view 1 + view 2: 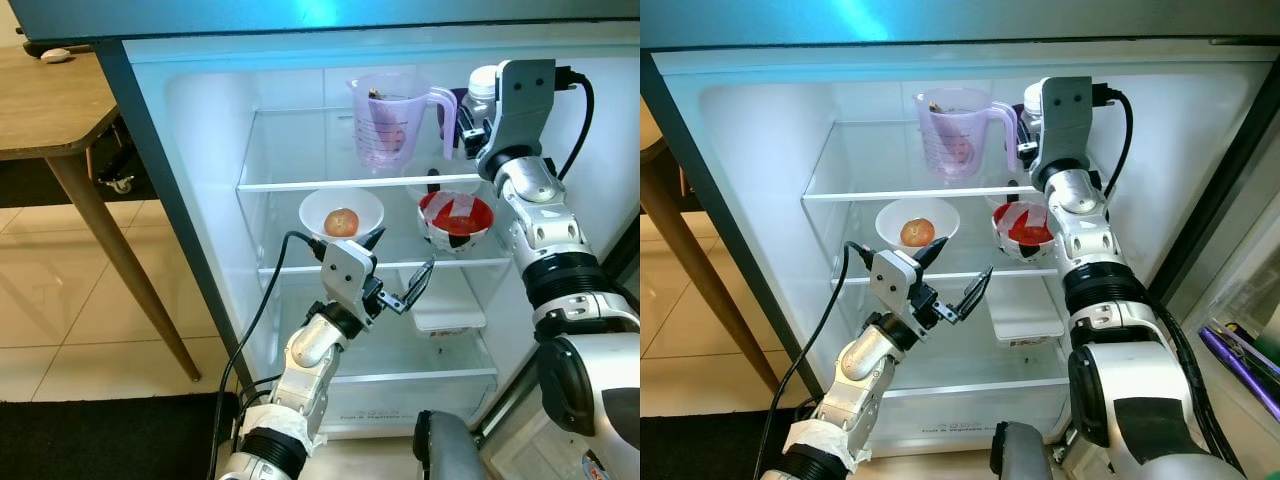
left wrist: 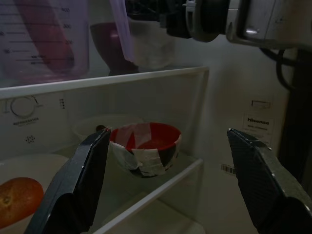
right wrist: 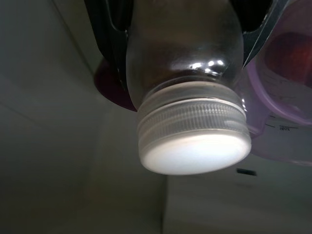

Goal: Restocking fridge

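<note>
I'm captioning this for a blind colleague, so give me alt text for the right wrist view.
The right hand grips a clear bottle between its black fingers, the white screw cap facing the camera. A purple measuring jug stands close beside it inside the white fridge.

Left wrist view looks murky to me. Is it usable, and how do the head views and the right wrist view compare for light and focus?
Left wrist view: dim but readable, the taped red bowl sharp between the left hand's open fingers. Head views: bright and sharp, cyan glare along the fridge top edge. Right wrist view: the white-capped jar in the right hand looms close, with small highlights on the glass and a dark background.
</note>
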{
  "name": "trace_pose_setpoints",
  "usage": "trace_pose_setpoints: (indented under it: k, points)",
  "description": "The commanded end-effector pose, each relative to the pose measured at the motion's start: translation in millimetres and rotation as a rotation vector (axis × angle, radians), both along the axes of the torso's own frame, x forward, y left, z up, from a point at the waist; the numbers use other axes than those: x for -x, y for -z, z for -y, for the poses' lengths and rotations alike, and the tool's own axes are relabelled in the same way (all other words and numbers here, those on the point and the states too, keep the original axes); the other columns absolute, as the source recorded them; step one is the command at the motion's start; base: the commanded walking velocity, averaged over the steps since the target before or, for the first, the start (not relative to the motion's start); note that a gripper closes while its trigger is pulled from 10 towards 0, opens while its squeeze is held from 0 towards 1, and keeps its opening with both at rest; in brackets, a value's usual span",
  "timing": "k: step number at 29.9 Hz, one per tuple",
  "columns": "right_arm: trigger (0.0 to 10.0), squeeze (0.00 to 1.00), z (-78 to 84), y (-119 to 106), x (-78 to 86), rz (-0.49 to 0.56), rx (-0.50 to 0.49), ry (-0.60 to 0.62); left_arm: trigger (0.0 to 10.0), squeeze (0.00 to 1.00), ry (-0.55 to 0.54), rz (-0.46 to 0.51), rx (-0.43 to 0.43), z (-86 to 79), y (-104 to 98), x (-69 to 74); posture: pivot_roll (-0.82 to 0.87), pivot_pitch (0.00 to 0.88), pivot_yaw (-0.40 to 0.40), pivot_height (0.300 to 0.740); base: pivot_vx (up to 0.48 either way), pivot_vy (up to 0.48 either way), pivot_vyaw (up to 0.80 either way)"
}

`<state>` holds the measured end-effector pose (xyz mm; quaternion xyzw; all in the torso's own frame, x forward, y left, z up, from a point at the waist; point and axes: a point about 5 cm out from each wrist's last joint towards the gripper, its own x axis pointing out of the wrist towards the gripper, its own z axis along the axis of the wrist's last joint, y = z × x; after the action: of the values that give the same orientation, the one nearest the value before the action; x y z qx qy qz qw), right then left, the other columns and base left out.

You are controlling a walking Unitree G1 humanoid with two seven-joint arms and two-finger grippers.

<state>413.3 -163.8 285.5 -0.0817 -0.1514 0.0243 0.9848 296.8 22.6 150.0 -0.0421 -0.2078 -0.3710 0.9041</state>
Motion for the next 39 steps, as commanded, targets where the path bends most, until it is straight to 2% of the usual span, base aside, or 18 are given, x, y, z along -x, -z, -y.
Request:
trace_pose_setpoints:
  k: [1,5,10,13,27,32,39]
  points:
    - [10.0,0.00,-1.5,-6,-0.8,0.026,-0.008,-0.002,10.0,0.00,0.005,-0.030,0.023,3.4,4,3.9,-0.03,0.000,-0.018,0.385,0.000,0.000,0.00]
    - [10.0,0.00,9.4,-4,-2.4,0.008,0.047,0.064,10.0,0.00,0.011,-0.032,0.022,3.9,4,4.7,-0.03,0.000,-0.016,0.385,0.000,0.000,0.00]
    - [10.0,0.00,14.3,-3,-2.7,0.002,0.064,0.086,10.0,0.00,0.015,-0.033,0.022,4.8,4,5.2,-0.03,0.000,-0.016,0.385,0.000,0.000,0.00]
    - [10.0,0.00,23.4,-1,-3.1,-0.016,0.091,0.128,10.0,0.00,0.022,-0.033,0.024,6.1,3,5.7,-0.04,0.000,-0.013,0.385,0.000,0.000,0.00]
    - [10.0,0.00,39.1,6,-5.8,-0.085,0.089,0.191,10.0,0.00,0.026,-0.009,0.047,5.4,-7,4.8,-0.03,0.000,-0.011,0.385,0.000,0.000,0.00]
    - [10.0,0.00,43.4,19,-6.3,-0.154,0.052,0.195,10.0,0.00,0.024,0.002,0.057,5.6,-13,2.7,-0.04,0.000,-0.010,0.385,0.000,0.000,0.00]
    - [10.0,0.00,51.0,21,-5.7,-0.170,0.025,0.217,10.0,0.00,0.028,0.007,0.060,5.6,-14,3.1,-0.03,0.000,-0.008,0.385,0.000,0.000,0.00]
